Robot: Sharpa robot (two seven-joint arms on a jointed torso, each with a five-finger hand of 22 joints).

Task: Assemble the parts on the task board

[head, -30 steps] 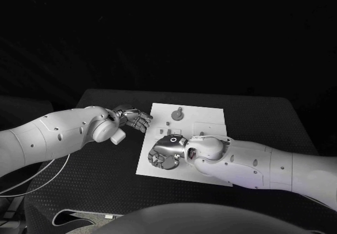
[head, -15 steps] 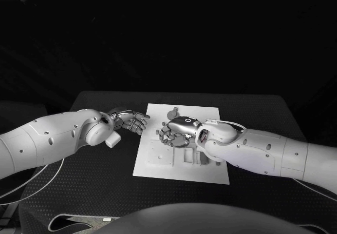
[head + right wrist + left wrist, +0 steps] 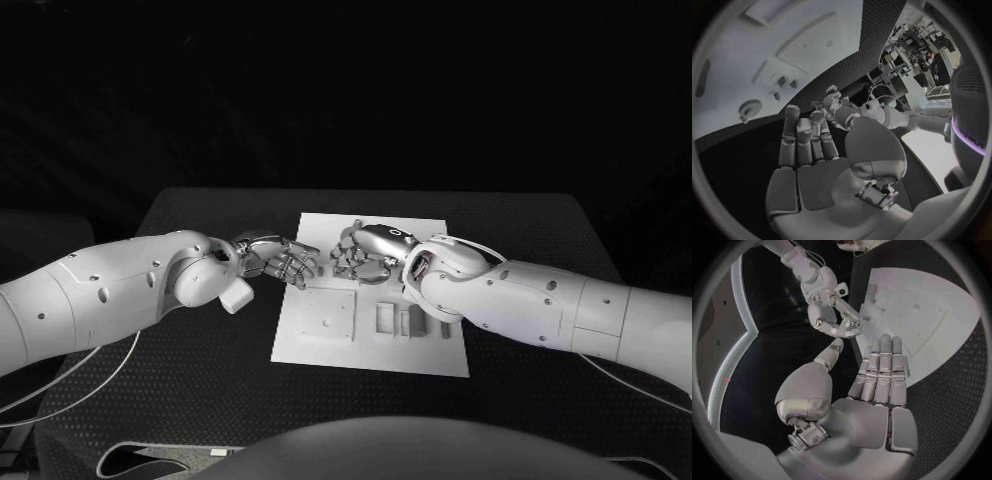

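The task board [image 3: 335, 345] was a white rectangular plate lying flat in the middle of the black surface [image 3: 188, 380]. Its near half had a square raised plate [image 3: 326, 315] on the left with a couple of upright slab-like parts [image 3: 392, 320] just beside it. In the right wrist view a round gear-looking part [image 3: 749, 108] sat near the board's far edge, with a few small pegs [image 3: 784, 82] close by, though they were too small to make out properly.

White task board [image 3: 325, 345]; black table [image 3: 188, 400]
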